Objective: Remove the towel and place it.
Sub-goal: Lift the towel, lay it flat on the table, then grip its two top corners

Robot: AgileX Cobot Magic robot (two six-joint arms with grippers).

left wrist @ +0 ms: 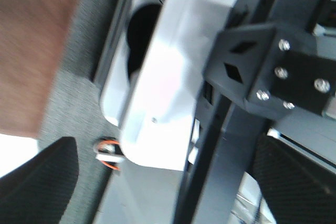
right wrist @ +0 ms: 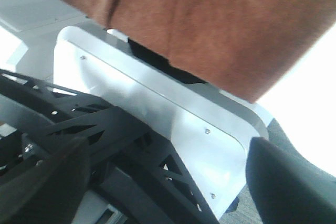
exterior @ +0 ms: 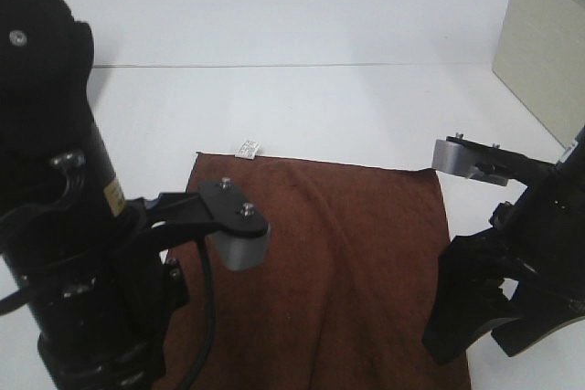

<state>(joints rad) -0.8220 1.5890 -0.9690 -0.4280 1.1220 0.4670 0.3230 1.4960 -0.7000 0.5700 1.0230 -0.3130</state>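
Observation:
The dark brown towel point(exterior: 338, 253) lies spread on the white table point(exterior: 302, 107), reaching its front edge, with a small white tag point(exterior: 249, 147) at the far left corner. In the right wrist view the towel's point(right wrist: 220, 19) front edge hangs over the table edge. It shows blurred at a corner of the left wrist view point(left wrist: 31, 51). My left gripper point(left wrist: 168, 182) is open and empty, its fingers wide apart, off the towel's front left. My right gripper point(right wrist: 168, 182) is open and empty, low at the towel's front right point(exterior: 466, 312).
A beige box point(exterior: 544, 52) stands at the far right of the table. Under the table's front edge are a white base panel point(right wrist: 157, 108) and black frame struts point(right wrist: 105, 145). Grey carpet point(left wrist: 79, 108) shows below. A grey basket's edge is in view at the table's far left corner.

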